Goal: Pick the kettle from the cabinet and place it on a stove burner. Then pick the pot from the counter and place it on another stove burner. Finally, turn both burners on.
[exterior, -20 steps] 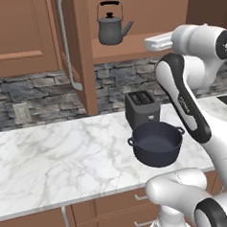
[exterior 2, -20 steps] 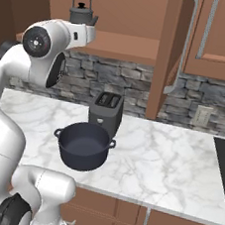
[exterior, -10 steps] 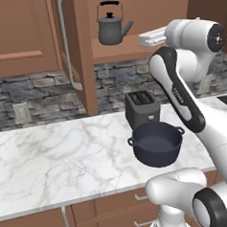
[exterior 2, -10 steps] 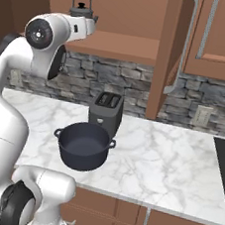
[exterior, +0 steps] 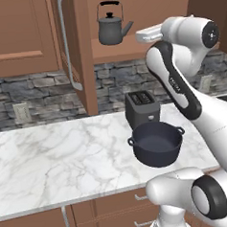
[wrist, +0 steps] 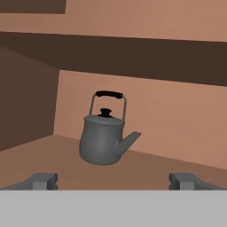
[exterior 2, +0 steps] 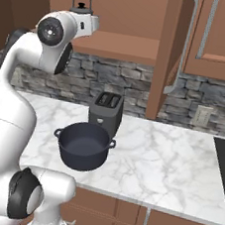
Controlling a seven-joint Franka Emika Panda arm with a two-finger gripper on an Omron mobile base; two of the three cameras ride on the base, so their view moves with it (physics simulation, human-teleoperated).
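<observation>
One white robot arm reaches up toward an open wall cabinet (exterior: 82,50) where a small grey kettle (exterior: 112,29) stands on the shelf.

Seen from the hand, the kettle (wrist: 104,139) sits upright on the bare wooden shelf, spout pointing right, black arched handle raised above the lid knob. The end effector (wrist: 113,181) faces it with its two dark fingertips (wrist: 42,179) spread wide apart, holding nothing; the kettle appears to lie a little beyond them, though the depth is hard to judge. Below, on the white marble desk (exterior: 51,163), a wide dark pot (exterior: 157,143) with two loop handles rests near the front edge, just in front of a black toaster (exterior: 142,107). From the right base camera, the kettle (exterior 2: 82,3) peeks out above the arm's wrist, and the pot (exterior 2: 84,145) sits before the toaster (exterior 2: 106,111).
</observation>
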